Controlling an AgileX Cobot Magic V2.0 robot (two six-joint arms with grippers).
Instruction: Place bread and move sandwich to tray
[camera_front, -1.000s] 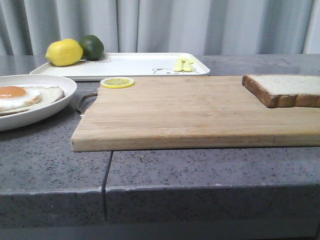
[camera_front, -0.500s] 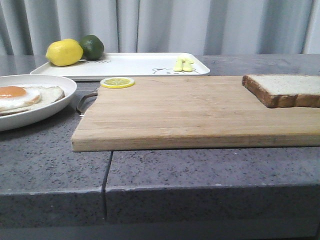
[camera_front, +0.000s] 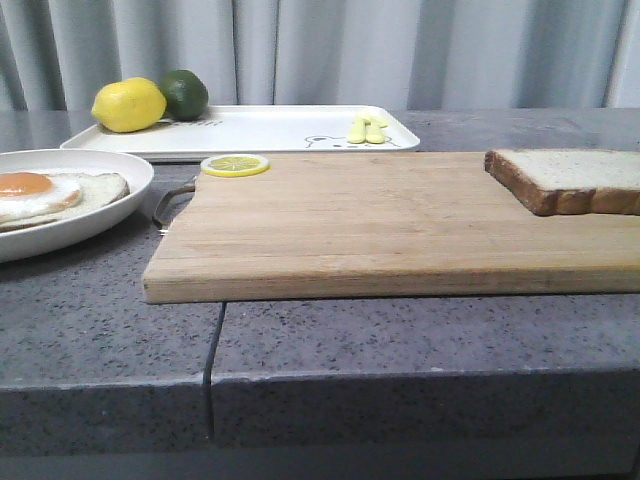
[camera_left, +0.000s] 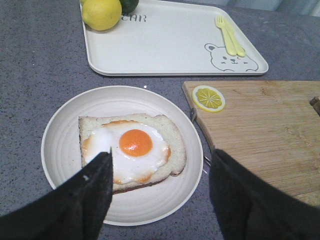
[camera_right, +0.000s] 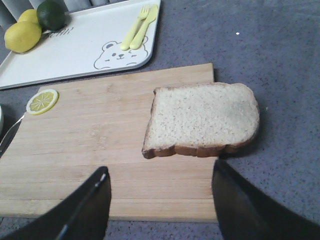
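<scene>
The bread (camera_front: 570, 178) (camera_right: 202, 119), a pale slice with a brown crust, lies flat at the right end of the wooden cutting board (camera_front: 380, 220) (camera_right: 100, 145), partly overhanging its edge. The sandwich (camera_left: 131, 150) (camera_front: 55, 193) is an open slice topped by a fried egg with an orange yolk, on a round white plate (camera_left: 65, 130) (camera_front: 110, 215) at the left. The white tray (camera_front: 270, 130) (camera_left: 165, 45) (camera_right: 80, 50) with the bear drawing sits behind. My left gripper (camera_left: 160, 165) hangs open above the plate's near side. My right gripper (camera_right: 160, 182) is open above the board, short of the bread.
A lemon (camera_front: 128, 104) and an avocado (camera_front: 184, 93) rest on the tray's far left corner, yellow cutlery (camera_front: 366, 129) on its right. A lemon slice (camera_front: 234, 165) lies on the board's back left corner. The grey stone counter (camera_front: 400, 340) ends at a front edge.
</scene>
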